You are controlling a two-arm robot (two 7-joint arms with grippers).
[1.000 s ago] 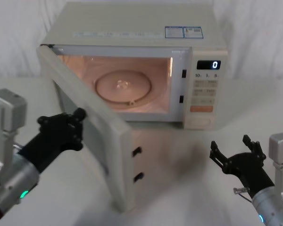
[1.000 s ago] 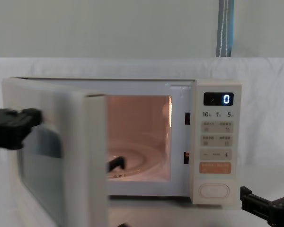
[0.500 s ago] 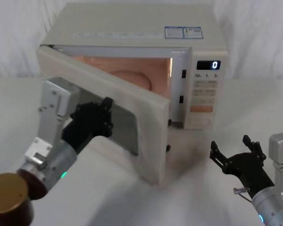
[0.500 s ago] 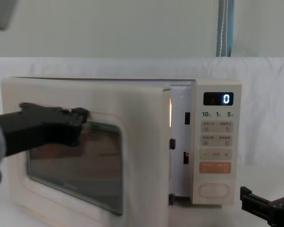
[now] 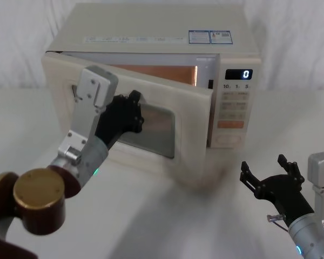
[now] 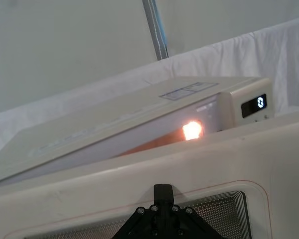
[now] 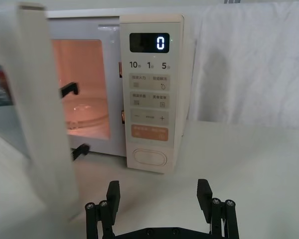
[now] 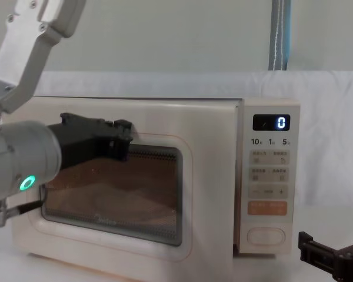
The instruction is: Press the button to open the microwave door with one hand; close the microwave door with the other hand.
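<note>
The cream microwave (image 5: 151,27) stands at the back of the table. Its microwave door (image 5: 190,141) is ajar by a narrow gap on the latch side, and orange light glows inside. My left gripper (image 5: 134,110), shut, presses on the door's dark window (image 8: 147,188); its black tip (image 6: 163,191) touches the window frame. The wide cream button (image 5: 228,140) sits lowest on the control panel, untouched (image 7: 150,158). My right gripper (image 5: 264,168) hovers open low at the front right, well short of the panel (image 7: 159,191).
The display (image 5: 239,74) reads 0. An orange key (image 7: 149,133) sits just above the button. The swinging door's edge (image 7: 45,109) stands in front of the cavity. White cloth covers the table (image 5: 167,226) and the backdrop.
The left arm has pushed the door from wide open to almost closed, moving right and forward with it. The right arm has not moved.
</note>
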